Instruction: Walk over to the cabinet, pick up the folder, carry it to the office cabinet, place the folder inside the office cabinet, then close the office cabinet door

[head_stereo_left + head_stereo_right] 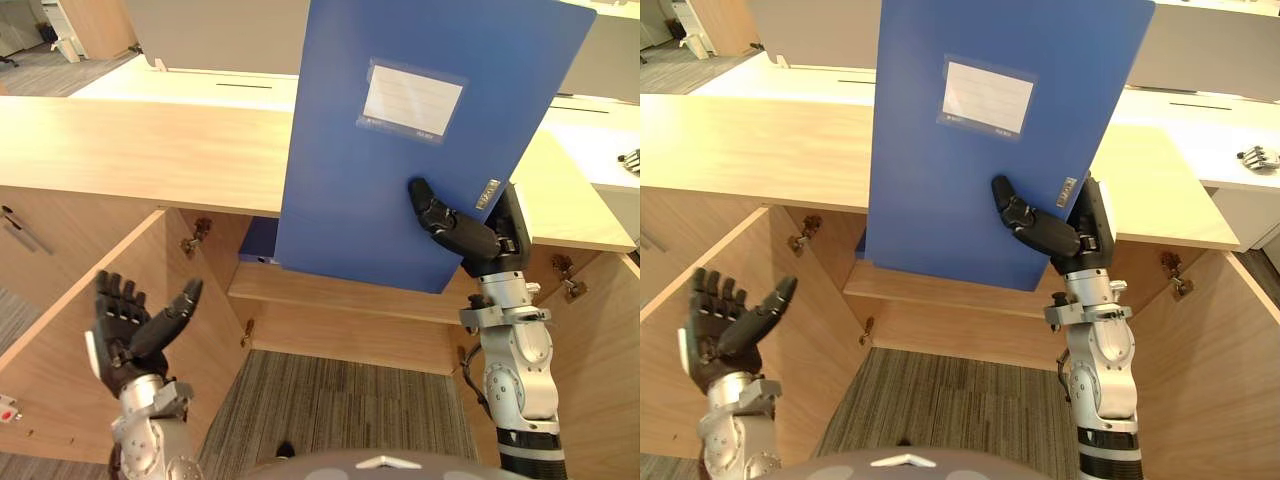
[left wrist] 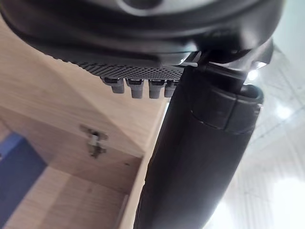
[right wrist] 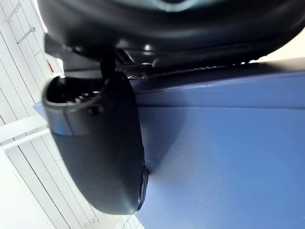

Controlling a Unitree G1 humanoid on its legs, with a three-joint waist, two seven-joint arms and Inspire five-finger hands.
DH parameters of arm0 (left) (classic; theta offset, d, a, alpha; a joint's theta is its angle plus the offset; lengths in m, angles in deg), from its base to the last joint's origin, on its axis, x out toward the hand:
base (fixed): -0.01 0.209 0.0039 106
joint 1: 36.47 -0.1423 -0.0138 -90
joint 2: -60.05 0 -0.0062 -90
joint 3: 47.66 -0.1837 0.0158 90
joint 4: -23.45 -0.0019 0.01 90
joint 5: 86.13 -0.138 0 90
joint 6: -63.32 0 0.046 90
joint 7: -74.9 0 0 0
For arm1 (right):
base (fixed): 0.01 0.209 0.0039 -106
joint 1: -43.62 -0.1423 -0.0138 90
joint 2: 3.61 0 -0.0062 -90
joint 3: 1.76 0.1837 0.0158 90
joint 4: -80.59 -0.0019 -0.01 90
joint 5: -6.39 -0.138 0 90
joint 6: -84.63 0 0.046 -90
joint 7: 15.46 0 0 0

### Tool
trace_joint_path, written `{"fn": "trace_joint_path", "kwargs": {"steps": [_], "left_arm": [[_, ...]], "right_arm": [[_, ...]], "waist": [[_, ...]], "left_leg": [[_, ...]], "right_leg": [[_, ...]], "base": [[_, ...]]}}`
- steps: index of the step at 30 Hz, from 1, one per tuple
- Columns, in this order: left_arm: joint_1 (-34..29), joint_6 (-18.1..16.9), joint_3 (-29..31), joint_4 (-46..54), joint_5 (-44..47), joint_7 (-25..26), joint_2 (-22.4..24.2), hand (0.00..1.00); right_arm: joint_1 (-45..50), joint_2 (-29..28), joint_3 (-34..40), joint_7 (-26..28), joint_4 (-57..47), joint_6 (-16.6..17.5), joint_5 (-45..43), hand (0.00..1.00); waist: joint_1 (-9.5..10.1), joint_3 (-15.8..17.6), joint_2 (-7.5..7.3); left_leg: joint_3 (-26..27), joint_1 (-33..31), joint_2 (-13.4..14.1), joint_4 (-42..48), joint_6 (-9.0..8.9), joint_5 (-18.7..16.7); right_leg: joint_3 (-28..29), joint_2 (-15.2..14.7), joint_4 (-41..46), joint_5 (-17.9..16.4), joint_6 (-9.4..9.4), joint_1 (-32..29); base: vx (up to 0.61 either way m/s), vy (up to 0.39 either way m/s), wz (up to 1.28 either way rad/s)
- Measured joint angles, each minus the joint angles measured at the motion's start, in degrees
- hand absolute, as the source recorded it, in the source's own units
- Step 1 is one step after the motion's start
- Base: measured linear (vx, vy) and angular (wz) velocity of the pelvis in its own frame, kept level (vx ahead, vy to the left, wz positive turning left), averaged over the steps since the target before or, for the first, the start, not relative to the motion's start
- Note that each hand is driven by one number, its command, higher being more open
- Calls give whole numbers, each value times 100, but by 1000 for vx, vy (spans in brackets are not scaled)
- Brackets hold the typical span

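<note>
My right hand pinches a large blue folder near its lower right edge, thumb across the front face, fingers behind it. The folder stands nearly upright, white label facing me, and its lower edge hangs just above the shelf of the open wooden office cabinet. In the right wrist view the thumb presses on the blue cover. My left hand floats at the lower left, open, palm inward, holding nothing, beside the open left door.
Both cabinet doors stand open: the left door and the right door. A hinge sits on the left inner wall. Another blue item lies at the shelf's back, behind the folder. The wooden countertop spans above the opening. Grey carpet lies below.
</note>
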Motion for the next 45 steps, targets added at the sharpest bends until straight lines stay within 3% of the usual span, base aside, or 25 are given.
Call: {"fn": "trace_joint_path", "kwargs": {"steps": [14, 21, 25, 27, 31, 34, 39, 45], "left_arm": [[176, 352, -499, -2220, -1006, -1, -125, 100], [797, 580, -1027, -4477, -1632, -7, -768, 100], [1099, 646, -1030, -5358, -1916, -22, -941, 100], [1290, 650, -1026, -5491, -1943, -35, -999, 100], [1962, 669, -1021, -5810, -1955, 29, -1169, 100], [2344, 664, -1024, -5827, -1869, 68, -1258, 100], [2801, 570, -1076, -5716, -1758, 57, -1333, 100], [3265, 550, -1143, -5261, -1748, 152, -1274, 100]], "right_arm": [[124, 30, -1215, -200, 409, -52, 719, 0], [156, 516, -2220, -287, 923, -53, 1599, 0], [-48, 736, -2694, -266, 1605, -128, 2114, 0], [-209, 819, -2710, -287, 1717, -148, 2253, 0], [-1037, 1024, -2703, -474, 1886, -154, 2293, 0], [-1552, 1183, -2706, -661, 1938, -153, 2474, 0], [-1849, 1394, -2692, -789, 1936, -154, 2472, 0], [-1900, 1334, -2530, -1026, 1600, -155, 2415, 0]], "waist": [[10, 58, -53], [21, 117, -101], [30, 376, -100], [50, 653, -60], [34, 1508, 86], [37, 1950, 154], [42, 2377, 213], [71, 2458, 241]], "left_leg": [[44, -54, 20, 0, -20, -10], [150, -151, 94, 4, -39, -23], [242, -282, 167, 34, -72, -13], [254, -530, 193, 127, -84, -3], [296, -1546, 308, 1140, -52, -252], [236, -2386, 418, 2084, -43, -565], [184, -3430, 515, 3036, -57, -841], [115, -4802, 794, 4286, -49, -1275]], "right_leg": [[35, 14, -5, -10, -13, -82], [157, 77, -29, 9, -40, -223], [258, 153, -3, 46, -86, -419], [294, 162, 184, 32, -108, -728], [429, 150, 941, -45, -170, -1651], [485, 136, 1823, -347, -215, -2469], [525, 81, 2851, -670, -244, -3555], [586, 145, 3908, -981, -279, -4852]], "base": [[-4, 1, -1], [-2, -4, -8], [-26, -19, -13], [-75, -10, -11], [-142, -1, -11], [-167, -17, -2], [-162, -20, 1], [-100, 4, -9]]}}
